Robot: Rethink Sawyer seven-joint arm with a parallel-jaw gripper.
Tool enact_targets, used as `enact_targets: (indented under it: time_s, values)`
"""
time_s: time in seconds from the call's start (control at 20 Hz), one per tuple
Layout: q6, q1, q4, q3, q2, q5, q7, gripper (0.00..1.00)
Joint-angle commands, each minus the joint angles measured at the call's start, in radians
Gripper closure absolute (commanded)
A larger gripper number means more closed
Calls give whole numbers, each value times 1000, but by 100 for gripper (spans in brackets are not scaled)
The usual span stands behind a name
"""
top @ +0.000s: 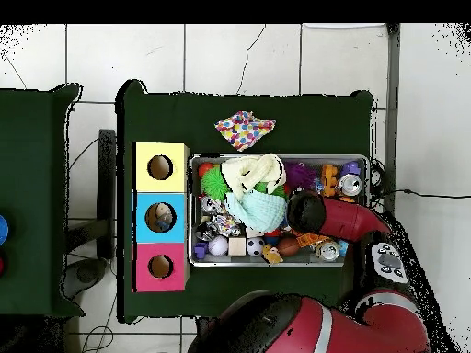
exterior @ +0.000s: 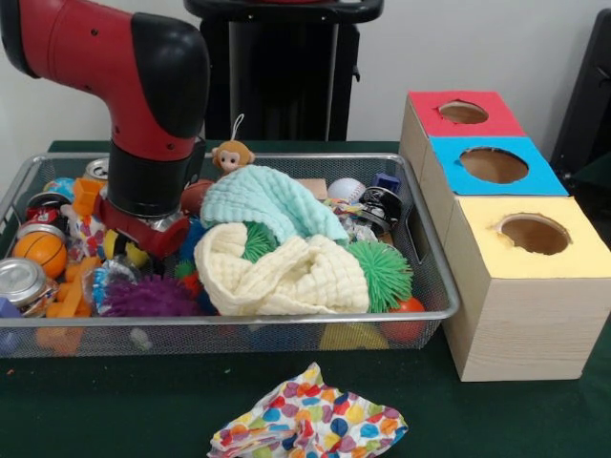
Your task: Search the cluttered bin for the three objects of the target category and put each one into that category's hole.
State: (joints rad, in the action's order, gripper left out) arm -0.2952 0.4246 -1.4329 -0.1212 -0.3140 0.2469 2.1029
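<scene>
A wire bin is packed with toys, balls, cans and cloths. My gripper is down in its left part in the front view, sunk among the clutter beside a yellow cloth. Its tip is hidden by the arm and the toys. Close around it lie a basketball, a purple spiky ball and orange blocks. Three boxes stand beside the bin, with a hole in a red top, a blue top and a yellow top. Something lies inside the blue hole.
A teal cloth and green spiky balls fill the bin's middle. A monkey toy, a baseball and cans lie near its walls. A spotted cloth lies on the green table outside the bin.
</scene>
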Motion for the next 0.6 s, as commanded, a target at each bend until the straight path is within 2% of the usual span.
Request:
enact_targets:
  time_s: [0.05,0.4,0.6]
  values:
    - [32,29,33,39,81,26,46,0]
    - [25,42,37,57,76,20,37,0]
    - [-25,54,8,86,24,3,20,0]
